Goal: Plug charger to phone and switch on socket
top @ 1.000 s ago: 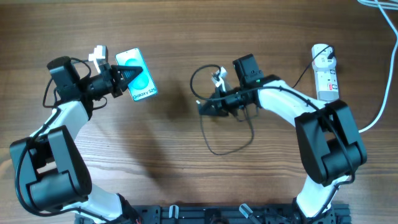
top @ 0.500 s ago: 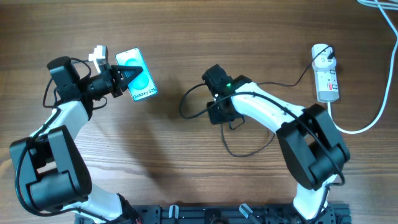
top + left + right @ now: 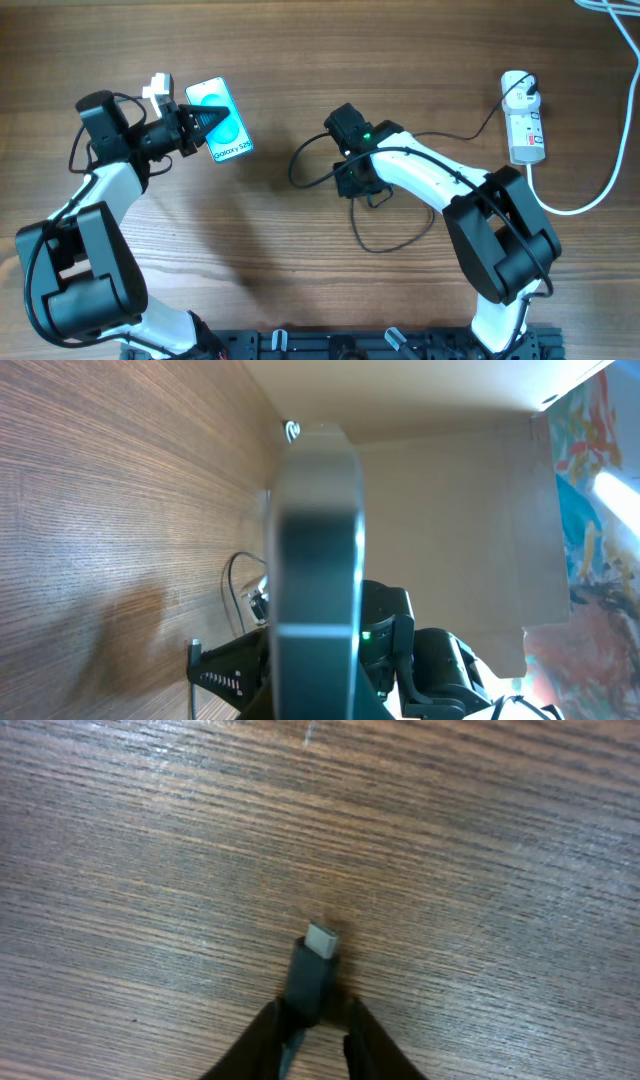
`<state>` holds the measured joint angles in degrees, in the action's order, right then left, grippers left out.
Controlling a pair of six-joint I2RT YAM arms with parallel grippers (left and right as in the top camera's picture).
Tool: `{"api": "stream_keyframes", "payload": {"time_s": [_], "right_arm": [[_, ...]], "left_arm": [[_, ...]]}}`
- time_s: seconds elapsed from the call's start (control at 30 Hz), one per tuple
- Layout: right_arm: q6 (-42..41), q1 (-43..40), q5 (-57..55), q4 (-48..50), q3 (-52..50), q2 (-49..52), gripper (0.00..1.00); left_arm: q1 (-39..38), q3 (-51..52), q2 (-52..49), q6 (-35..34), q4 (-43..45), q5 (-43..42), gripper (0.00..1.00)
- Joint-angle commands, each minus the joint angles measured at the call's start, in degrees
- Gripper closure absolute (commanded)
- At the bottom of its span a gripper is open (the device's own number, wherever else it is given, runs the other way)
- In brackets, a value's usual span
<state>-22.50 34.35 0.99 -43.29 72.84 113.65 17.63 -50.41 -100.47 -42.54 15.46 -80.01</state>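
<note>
The phone (image 3: 228, 140) has a blue-turquoise screen facing up, with small black text at its near end. My left gripper (image 3: 205, 122) is shut on it at the far left. In the left wrist view the phone (image 3: 315, 540) shows edge-on, blurred, between the fingers (image 3: 315, 695). My right gripper (image 3: 352, 186) at the table's middle is partly open around the charger's small plug (image 3: 310, 975), whose metal tip (image 3: 321, 939) points away just above the wood. The thin black cable (image 3: 385, 240) loops beside it and runs to the black plug (image 3: 527, 92) in the white socket (image 3: 524, 125).
A thick white cable (image 3: 600, 190) runs from the socket's near end out to the right and up to the far right corner. My right arm's own black cable also loops left of my right gripper (image 3: 297, 165). The arm bases stand at the near edge.
My right arm has come down toward the table and slightly right, dragging the charger plug and cable loops along. In the last half second it barely moved. The left arm has held still.
</note>
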Motion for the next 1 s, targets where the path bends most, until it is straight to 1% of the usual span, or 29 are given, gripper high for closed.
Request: {"api": "stream_keyframes", "payload": {"time_s": [0.0, 0.07, 0.13, 0.2, 0.23, 0.27, 0.3, 0.37, 0.4, 0.43, 0.47, 0.5, 0.57, 0.67, 0.73, 0.77, 0.8, 0.9, 0.97], "right_arm": [[-1.6, -0.2, -1.7, 0.1, -0.1, 2.3, 0.81], [-2.5, -0.2, -1.2, 0.3, -0.1, 2.3, 0.95], [-4.7, -0.2, -1.1, 0.4, -0.2, 2.3, 0.95], [-4.6, -0.2, 0.4, 1.0, -0.2, 2.3, 0.95], [-3.7, -0.3, 4.2, 2.4, -0.2, 2.3, 0.96], [1.0, -0.9, 14.2, 5.7, -0.2, 2.3, 0.96], [6.5, -1.9, 26.8, 8.9, -0.2, 2.3, 0.96], [12.3, -3.2, 45.0, 13.2, -0.2, 2.3, 0.96], [14.0, -3.4, 53.6, 16.1, -0.2, 2.3, 0.95], [14.1, -3.3, 59.8, 19.6, -0.2, 2.3, 0.95], [14.0, -2.8, 63.4, 22.7, -0.2, 2.3, 0.95], [13.4, -2.1, 64.6, 24.9, -0.2, 2.3, 0.96], [13.4, -1.7, 65.7, 25.7, -0.2, 2.3, 0.95], [12.9, -1.7, 72.3, 30.7, -0.2, 2.3, 0.95], [8.5, -1.4, 73.0, 34.8, -0.2, 2.3, 0.95], [6.6, -0.8, 73.0, 37.2, -0.2, 2.3, 0.95], [5.1, -0.1, 73.0, 39.6, -0.2, 2.3, 0.96], [0.8, 1.9, 72.7, 45.5, -0.2, 2.3, 0.96], [-5.1, 2.5, 72.7, 52.5, -0.2, 2.3, 0.96]], "left_arm": [[-0.3, -0.4, 1.0, 0.3, 0.2, -0.9, 0.96], [-0.3, -0.4, 1.0, 0.3, 0.2, -0.9, 0.96], [-0.3, -0.4, 1.0, 0.3, 0.2, -0.9, 0.96], [-0.3, -0.4, 1.0, 0.3, 0.2, -0.9, 0.96], [-0.3, -0.4, 1.0, 2.1, 0.2, -0.1, 0.96], [-0.3, -0.3, 1.0, 7.3, 0.0, 0.2, 0.96], [-0.3, -0.3, 1.0, 10.5, -2.0, 0.2, 0.96], [-0.3, -0.3, 1.0, 14.9, -5.0, 0.2, 0.96], [-0.3, -0.3, 1.0, 15.4, -5.2, 0.2, 0.96], [-0.3, -0.3, 1.0, 15.4, -5.2, 0.2, 0.96], [-0.3, -0.3, 1.0, 15.4, -5.2, 0.2, 0.96], [-0.3, -0.3, 1.0, 15.4, -5.2, 0.2, 0.96], [-0.3, -0.3, 1.0, 15.4, -5.0, 0.2, 0.96], [-0.3, -0.3, 1.0, 15.3, -5.0, 0.2, 0.96], [-0.3, -0.4, 1.0, 15.1, -4.9, -1.2, 0.96], [-0.3, -0.4, 1.0, 14.5, -3.5, -3.4, 0.96], [-0.3, -0.4, 1.0, 12.2, -1.9, -4.5, 0.96], [-0.3, -0.4, 1.0, 3.0, 1.2, -4.5, 0.96], [-0.3, -0.4, 1.0, -8.2, 4.5, -3.8, 0.96]]}}
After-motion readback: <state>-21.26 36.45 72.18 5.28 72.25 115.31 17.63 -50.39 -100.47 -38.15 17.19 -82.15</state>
